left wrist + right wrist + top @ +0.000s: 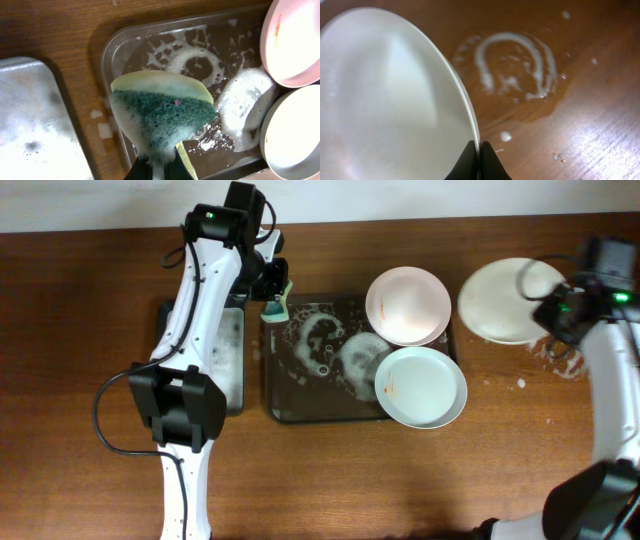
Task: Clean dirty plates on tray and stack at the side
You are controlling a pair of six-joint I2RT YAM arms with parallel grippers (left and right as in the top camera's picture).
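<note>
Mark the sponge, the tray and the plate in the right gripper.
sponge [165, 112], left wrist view, on its green scrubbing face.
tray [300, 402], overhead view, on the bare floor near its left rim.
plate [505, 302], overhead view, on the middle of its white surface.

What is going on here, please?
The left gripper is shut on a soapy sponge over the left end of the foamy tray. The right gripper pinches the rim of a white plate to the right of the tray, by a wet foam ring on the table. An upper plate and a lower plate, both with small orange marks, sit at the tray's right end.
</note>
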